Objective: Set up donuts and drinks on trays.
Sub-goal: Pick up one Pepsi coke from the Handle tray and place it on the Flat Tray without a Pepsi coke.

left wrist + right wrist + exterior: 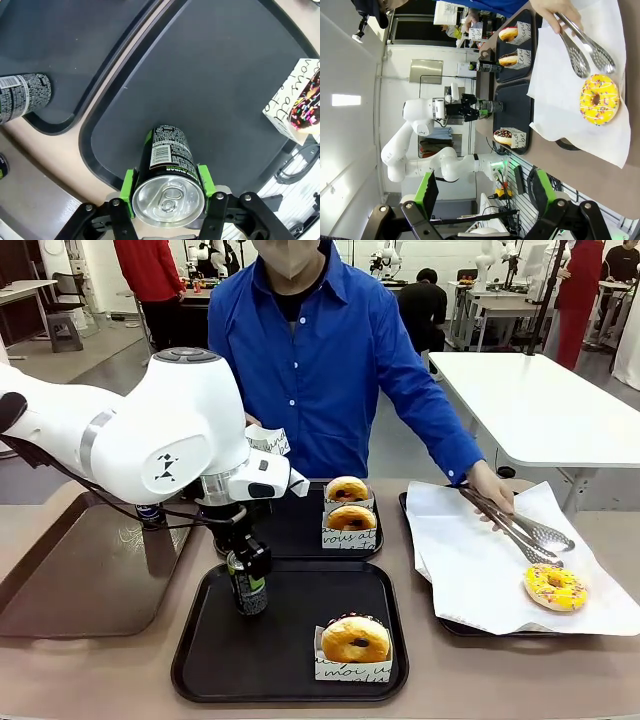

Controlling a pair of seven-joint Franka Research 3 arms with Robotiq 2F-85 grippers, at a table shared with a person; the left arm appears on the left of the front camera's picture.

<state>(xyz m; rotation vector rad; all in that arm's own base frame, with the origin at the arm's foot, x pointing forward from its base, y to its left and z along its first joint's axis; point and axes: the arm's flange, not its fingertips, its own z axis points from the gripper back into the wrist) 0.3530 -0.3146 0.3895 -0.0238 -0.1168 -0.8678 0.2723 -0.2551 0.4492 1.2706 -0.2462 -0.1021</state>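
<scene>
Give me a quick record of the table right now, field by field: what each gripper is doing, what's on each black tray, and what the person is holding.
left gripper: shut on can, held upright over near black tray
right gripper: open, holding nothing, off to the side of the table
near black tray: one sleeved chocolate donut at its front right
far black tray: two sleeved donuts, a second can standing at its edge
person's hand: holding metal tongs
paper-lined tray: one yellow sprinkled donut

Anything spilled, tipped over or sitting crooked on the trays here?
Nothing stands out. The left gripper holds a can upright over the near tray, sleeved donuts sit upright, and a yellow donut lies flat on white paper.
</scene>
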